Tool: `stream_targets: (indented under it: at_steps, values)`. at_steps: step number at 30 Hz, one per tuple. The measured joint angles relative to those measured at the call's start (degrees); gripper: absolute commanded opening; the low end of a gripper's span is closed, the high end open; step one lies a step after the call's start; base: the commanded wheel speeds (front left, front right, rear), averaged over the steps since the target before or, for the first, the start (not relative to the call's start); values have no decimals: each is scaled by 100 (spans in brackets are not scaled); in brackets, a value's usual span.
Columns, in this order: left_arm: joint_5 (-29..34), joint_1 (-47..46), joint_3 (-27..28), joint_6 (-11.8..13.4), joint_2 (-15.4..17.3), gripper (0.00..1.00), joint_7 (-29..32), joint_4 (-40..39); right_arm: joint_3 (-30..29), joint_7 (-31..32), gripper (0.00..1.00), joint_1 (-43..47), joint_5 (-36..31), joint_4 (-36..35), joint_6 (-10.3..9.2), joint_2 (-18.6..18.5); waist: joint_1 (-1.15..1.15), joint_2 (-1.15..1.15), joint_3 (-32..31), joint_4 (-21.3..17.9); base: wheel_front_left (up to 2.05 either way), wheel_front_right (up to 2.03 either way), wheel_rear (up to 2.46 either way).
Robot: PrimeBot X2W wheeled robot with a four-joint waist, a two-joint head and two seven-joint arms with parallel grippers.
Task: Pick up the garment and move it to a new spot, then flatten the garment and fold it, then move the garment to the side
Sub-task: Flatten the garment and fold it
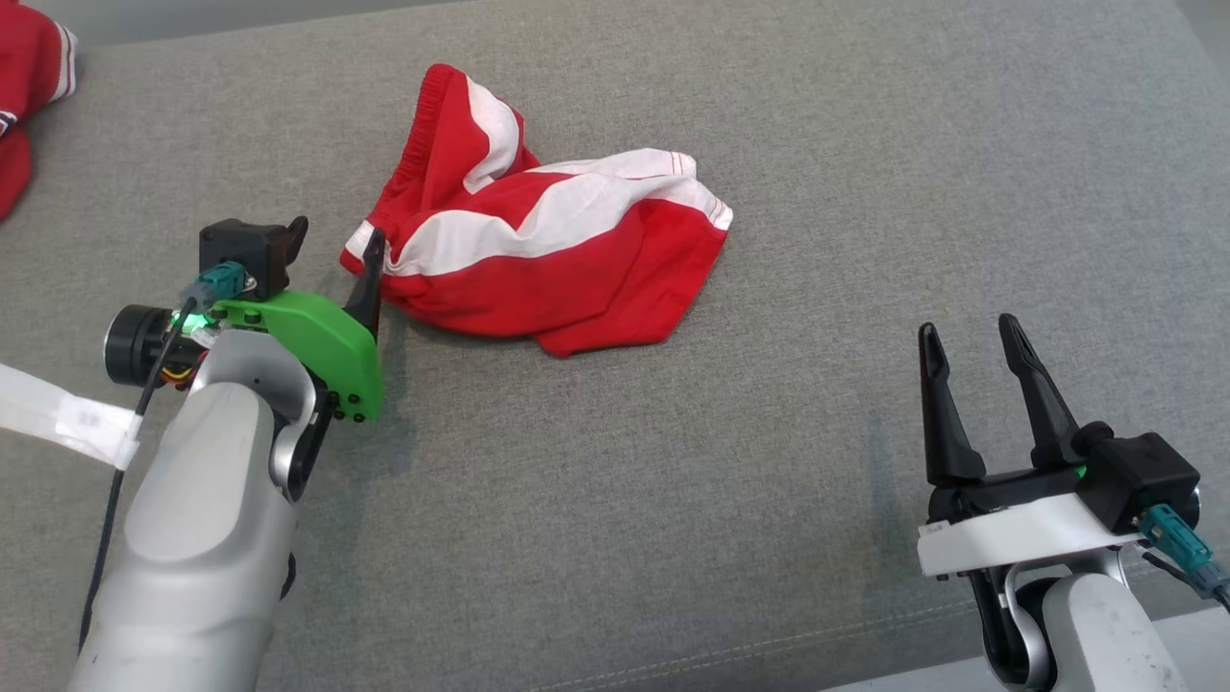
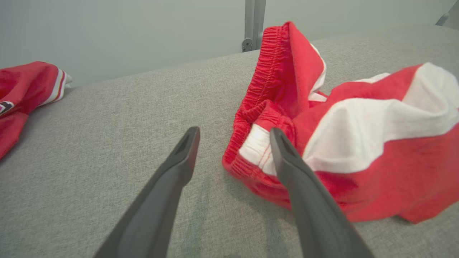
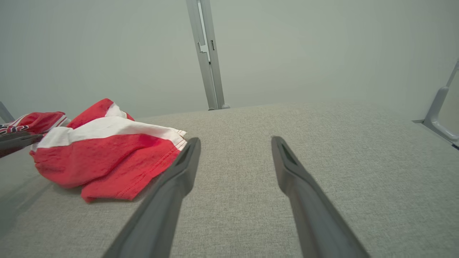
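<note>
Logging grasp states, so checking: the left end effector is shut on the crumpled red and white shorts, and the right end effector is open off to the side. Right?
Not quite. The left end effector is open, not shut on the shorts: the left wrist view shows its fingers spread, with grey surface between them. The right end effector is indeed open off to the side.

Grey fabric surface point(image 1: 673, 538): carried crumpled red-and-white shorts point(image 1: 538, 250) near centre; second red garment point(image 1: 24, 86) lay at far-left corner.
</note>
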Motion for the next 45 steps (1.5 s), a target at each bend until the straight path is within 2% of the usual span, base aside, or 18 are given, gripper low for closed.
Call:
stream_targets:
  at_steps: [6, 9, 10, 14, 22, 26, 36, 45]
  values:
    - [-286, -202, -417, -40, 243, 100, 248, 125, -19, 0, 100, -34, 20, 8, 0, 0, 0, 0, 106, -79, 0, 0, 0]
    - [-737, -200, -905, -42, 319, 100, 402, -76, -25, -1, 100, -35, 22, 11, 0, 0, 0, 0, 97, -69, 0, 0, 0]
    - [-1029, -199, -1184, -45, 449, 100, 470, -245, -30, 0, 100, -36, 24, 11, 1, -1, 0, 0, 93, -56, 0, 0, 0]
    - [-1461, -196, -1557, -45, 753, 100, 533, -466, -15, 0, 100, -47, 23, 12, 0, 0, 0, 0, 87, -48, 0, 0, 0]
    - [-1970, -201, -2022, -45, 992, 100, 597, -591, -11, 0, 100, -62, 19, 12, 1, 0, 0, 0, 81, -91, 0, 0, 0]
    - [-1987, -377, -2039, -46, 1126, 100, 481, -508, 3, 0, 100, -68, 19, 8, 0, 1, 0, 0, 105, -119, 0, 0, 0]
    - [-2304, -573, -2351, -46, 1112, 100, 759, -119, 58, 0, 100, -93, 30, 10, 0, 0, 0, 0, 159, -251, 0, 0, 0]
    - [-2709, -396, -2816, -46, 1308, 100, 909, -421, 12, 0, 100, -57, 56, 7, 0, 0, 0, 0, 112, -194, 0, 0, 0]
